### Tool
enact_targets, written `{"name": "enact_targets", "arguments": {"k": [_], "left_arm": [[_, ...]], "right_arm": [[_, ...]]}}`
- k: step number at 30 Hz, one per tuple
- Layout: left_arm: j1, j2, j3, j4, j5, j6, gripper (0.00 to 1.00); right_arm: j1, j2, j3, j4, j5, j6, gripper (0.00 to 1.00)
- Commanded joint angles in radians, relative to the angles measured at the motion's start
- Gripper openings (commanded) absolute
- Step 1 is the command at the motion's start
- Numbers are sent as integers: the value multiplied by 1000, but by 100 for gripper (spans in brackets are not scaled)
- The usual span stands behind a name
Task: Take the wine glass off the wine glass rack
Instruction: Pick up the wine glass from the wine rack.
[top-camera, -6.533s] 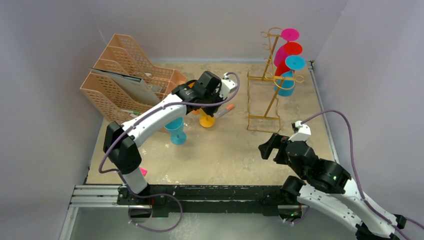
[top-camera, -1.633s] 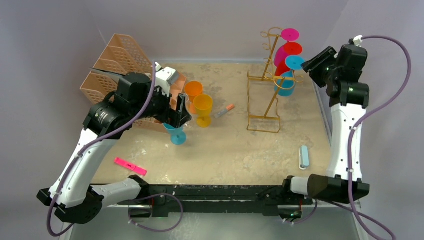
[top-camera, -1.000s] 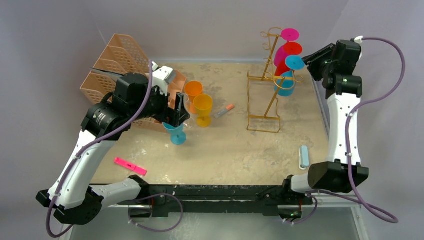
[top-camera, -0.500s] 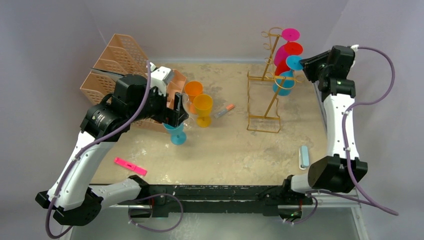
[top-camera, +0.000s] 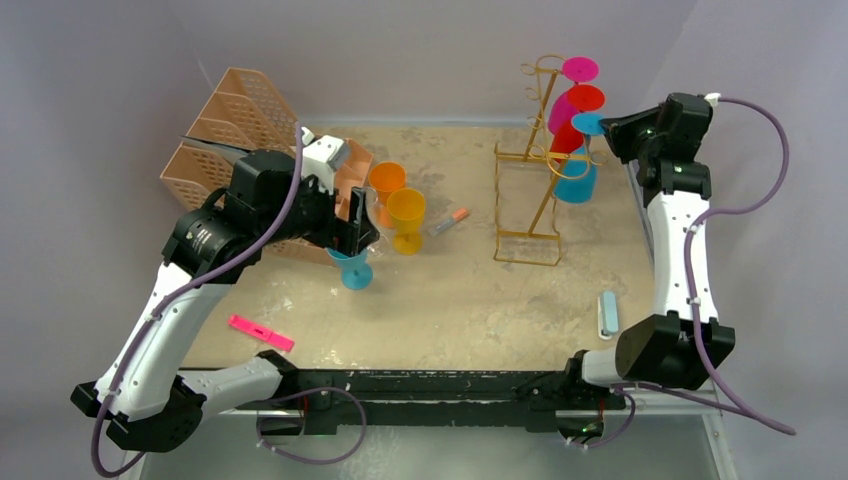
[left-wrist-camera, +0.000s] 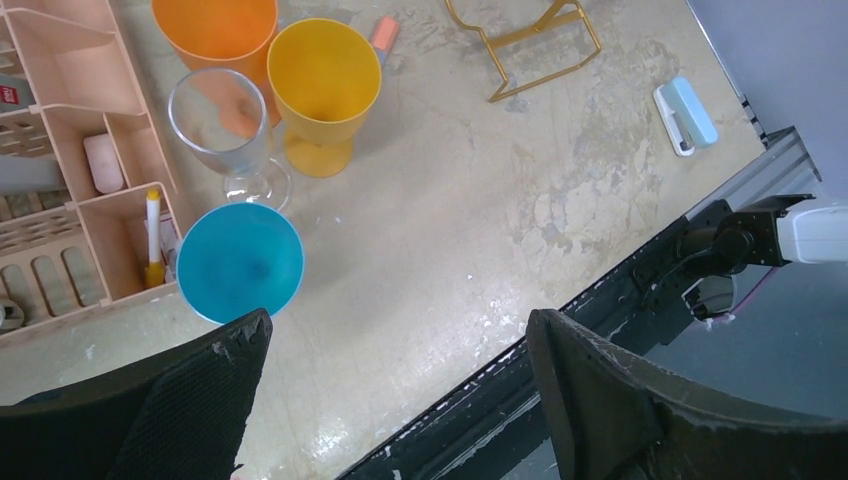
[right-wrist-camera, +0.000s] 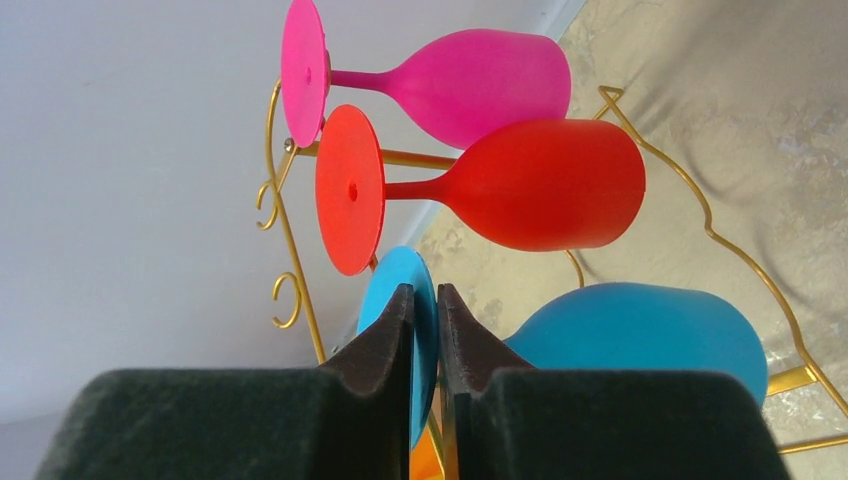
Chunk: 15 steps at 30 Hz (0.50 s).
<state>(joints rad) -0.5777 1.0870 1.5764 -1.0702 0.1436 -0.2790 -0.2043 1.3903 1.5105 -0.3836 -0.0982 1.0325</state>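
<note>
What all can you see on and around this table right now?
wine glass rack: one, gold wire, back right of the table
pink glass: one, pink, top of the rack
red glass: one, red, under the pink one
hanging blue glass: one, blue, lowest on the rack
file organiser: one, peach, back left
standing glasses: four, orange, yellow, clear and blue, beside the file organiser
pink marker: one, pink, front left
orange-capped marker: one, grey, centre
small flat item: one, pale blue, front right
left end effector: one, black, open above the standing glasses
right end effector: one, black, shut on the hanging blue glass's foot
</note>
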Motion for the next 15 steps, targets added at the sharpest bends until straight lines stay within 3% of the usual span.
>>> {"name": "enact_targets", "arguments": {"k": [1,6,15], "left_arm": [[4,-17,6,35,52,-21,97],[5,-22,-10,69,101,-36,97],[5,6,4,47,149,-50,97]], "right_arm": [[-4,-31,-28,-12,-13,6,9],[-4,-42,-41,-12,-11,4,0],[-7,-76,-44,30,-2,22,0]]}}
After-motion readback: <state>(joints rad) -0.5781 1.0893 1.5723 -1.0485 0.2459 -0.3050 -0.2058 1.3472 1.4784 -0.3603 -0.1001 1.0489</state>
